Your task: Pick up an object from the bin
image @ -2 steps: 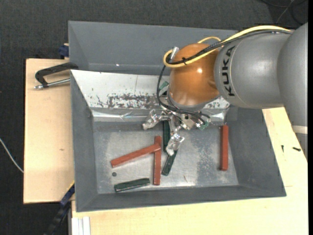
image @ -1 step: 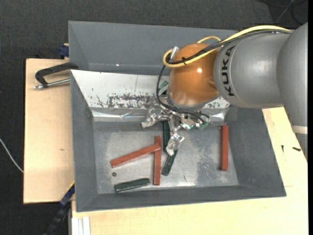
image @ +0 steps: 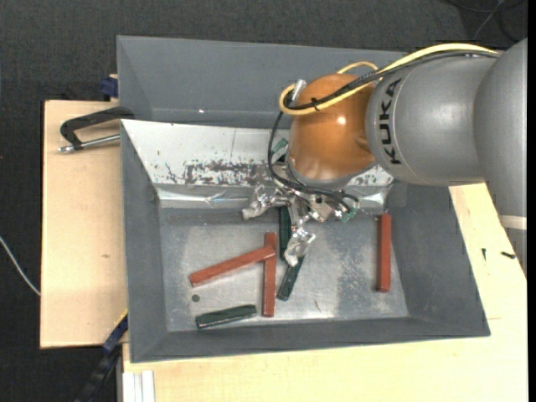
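Just right of the upright red stick [image: 269, 281] lies a dark green stick [image: 286, 281], its upper end under the gripper [image: 298, 243]; we cannot tell whether the jaws are open or closed. We judge the stick light, stiff and smooth, best pinched across its narrow width.

Grey arm [image: 452, 115] is extending in from the right — orange wrist cover [image: 327, 136] is facing up, pincer [image: 297, 239] is hanging beneath it, pointing downward.
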Controlling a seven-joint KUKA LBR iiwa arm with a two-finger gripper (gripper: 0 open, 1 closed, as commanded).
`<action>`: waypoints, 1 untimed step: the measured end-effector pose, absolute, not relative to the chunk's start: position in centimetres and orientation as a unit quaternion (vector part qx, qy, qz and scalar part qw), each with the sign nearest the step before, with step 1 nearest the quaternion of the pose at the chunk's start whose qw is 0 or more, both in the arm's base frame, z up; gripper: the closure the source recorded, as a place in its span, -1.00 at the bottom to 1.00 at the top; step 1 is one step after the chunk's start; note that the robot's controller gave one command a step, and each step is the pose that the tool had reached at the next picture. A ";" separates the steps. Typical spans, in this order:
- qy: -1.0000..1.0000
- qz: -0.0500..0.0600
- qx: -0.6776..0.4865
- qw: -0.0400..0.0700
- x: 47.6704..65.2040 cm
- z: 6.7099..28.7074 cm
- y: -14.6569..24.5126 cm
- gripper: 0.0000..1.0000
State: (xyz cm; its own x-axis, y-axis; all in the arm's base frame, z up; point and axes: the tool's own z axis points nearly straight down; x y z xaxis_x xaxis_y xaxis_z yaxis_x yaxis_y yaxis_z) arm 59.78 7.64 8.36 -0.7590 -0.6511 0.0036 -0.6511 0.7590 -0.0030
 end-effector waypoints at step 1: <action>-0.851 -0.002 0.525 0.008 59.1 8.2 9.5 1.00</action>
State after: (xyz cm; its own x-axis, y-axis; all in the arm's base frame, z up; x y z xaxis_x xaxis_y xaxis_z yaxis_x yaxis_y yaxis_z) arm 59.10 9.50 8.23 -0.4492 -0.8934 0.0107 -0.8933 0.4493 0.0125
